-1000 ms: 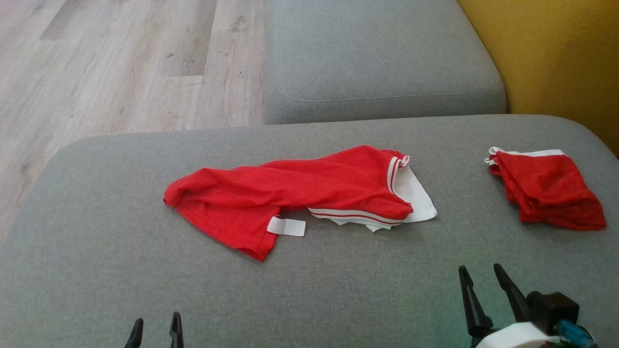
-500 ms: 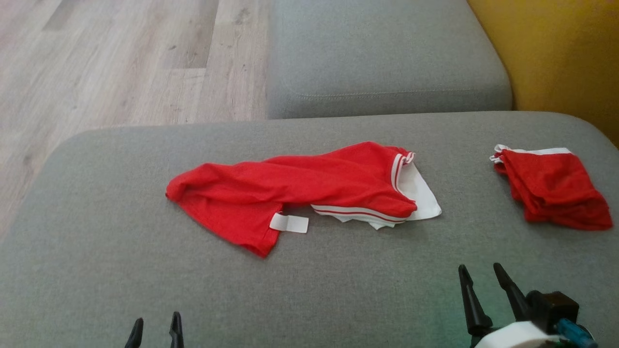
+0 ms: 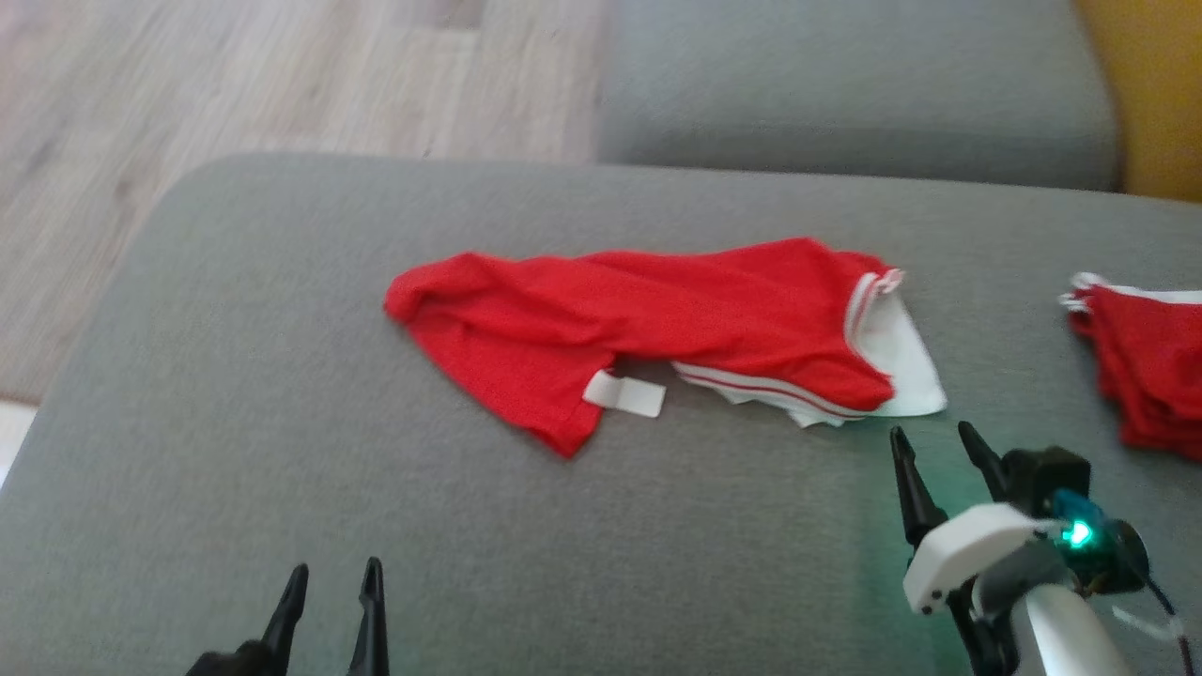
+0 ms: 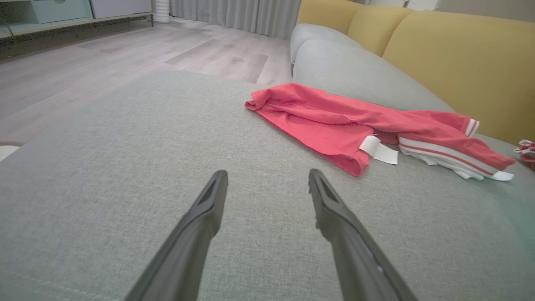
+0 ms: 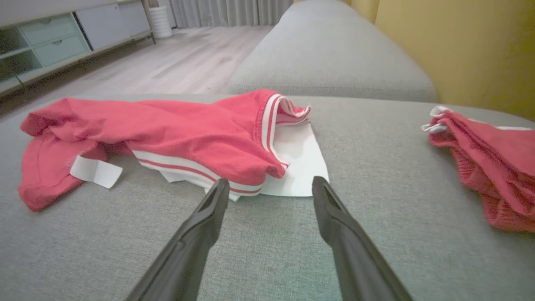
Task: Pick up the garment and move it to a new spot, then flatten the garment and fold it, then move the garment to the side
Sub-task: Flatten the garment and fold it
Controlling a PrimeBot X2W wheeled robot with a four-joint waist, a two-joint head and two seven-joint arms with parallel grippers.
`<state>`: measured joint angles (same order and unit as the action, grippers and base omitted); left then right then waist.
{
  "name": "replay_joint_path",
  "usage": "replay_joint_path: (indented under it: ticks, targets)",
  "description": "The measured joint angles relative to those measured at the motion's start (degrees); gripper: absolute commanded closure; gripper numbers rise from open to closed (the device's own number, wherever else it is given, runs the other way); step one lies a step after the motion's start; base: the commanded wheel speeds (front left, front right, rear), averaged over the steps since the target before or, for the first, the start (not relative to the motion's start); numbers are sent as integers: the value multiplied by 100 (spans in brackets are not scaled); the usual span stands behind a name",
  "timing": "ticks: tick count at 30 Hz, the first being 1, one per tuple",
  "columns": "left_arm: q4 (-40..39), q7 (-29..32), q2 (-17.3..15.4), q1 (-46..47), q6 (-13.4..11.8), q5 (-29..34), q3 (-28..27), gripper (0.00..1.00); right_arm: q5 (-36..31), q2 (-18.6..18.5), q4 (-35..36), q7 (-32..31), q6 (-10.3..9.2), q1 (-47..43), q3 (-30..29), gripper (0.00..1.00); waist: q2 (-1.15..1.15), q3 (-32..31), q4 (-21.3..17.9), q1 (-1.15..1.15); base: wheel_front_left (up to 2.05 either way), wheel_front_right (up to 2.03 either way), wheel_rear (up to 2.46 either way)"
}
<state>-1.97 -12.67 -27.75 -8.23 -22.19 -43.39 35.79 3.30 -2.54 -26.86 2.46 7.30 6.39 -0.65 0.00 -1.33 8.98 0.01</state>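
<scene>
A crumpled red garment (image 3: 648,324) with white striped trim and a white tag lies in the middle of the grey sofa cushion (image 3: 282,394). It also shows in the left wrist view (image 4: 334,121) and the right wrist view (image 5: 175,129). My right gripper (image 3: 934,441) stands open just short of the garment's white-trimmed end, its fingertips (image 5: 219,188) close to the cloth and holding nothing. My left gripper (image 3: 333,577) is open low at the front, well short of the garment, with bare cushion between its fingers (image 4: 217,184).
A second red cloth (image 3: 1150,361) lies bunched at the cushion's right side. Another grey cushion (image 3: 845,84) sits behind, with the yellow backrest (image 3: 1155,94) at far right. Wooden floor (image 3: 235,84) drops off beyond the cushion's left and far edges.
The head camera has shifted, so the whole scene sits further right and higher. My right gripper has moved forward toward the garment's white-trimmed end. Both grippers stay open.
</scene>
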Motion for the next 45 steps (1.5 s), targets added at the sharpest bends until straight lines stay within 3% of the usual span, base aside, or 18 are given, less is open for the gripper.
replay_joint_path:
  ticks: [8,16,17,18,19,21,22,24,29,33,45]
  targets:
    - [-4,-1,102,252,1,74,53,0,-356,-3,-1245,182,0,867,-368,0,0,493,541,1,0,0,0]
    - [18,-2,153,371,2,111,89,0,-430,-7,-1946,476,0,1445,-433,0,0,761,822,1,0,0,0]
    - [34,-3,155,371,2,111,89,0,-415,-7,-1996,556,0,1507,-420,17,0,772,830,0,0,0,0]
    - [57,-5,156,370,1,111,89,0,-374,-7,-2029,650,0,1564,-403,51,0,770,823,0,0,0,0]
    - [71,-9,157,370,1,111,86,0,-358,-7,-2048,726,0,1617,-374,62,0,763,806,0,0,0,0]
    - [79,-10,158,369,0,111,81,0,-278,-10,-2062,854,0,1709,-285,94,0,738,760,-1,0,0,0]
    - [83,-10,159,369,-1,111,80,0,-226,-11,-2054,910,0,1750,-212,100,0,723,731,0,0,0,0]
    - [87,-32,164,368,-1,111,80,0,-98,-13,-1963,973,0,1791,-42,100,0,677,671,0,0,0,0]
    - [98,-51,163,326,-9,110,77,0,229,-15,-1328,1032,0,1749,415,100,0,478,482,-1,0,0,0]
    - [100,-51,152,225,-32,102,43,0,448,-15,-423,811,0,1439,747,100,0,280,266,-1,0,0,0]
    - [19,-60,135,-34,-58,93,-19,0,779,-7,3457,-1355,0,-1442,901,100,0,-151,-516,-2,0,0,0]
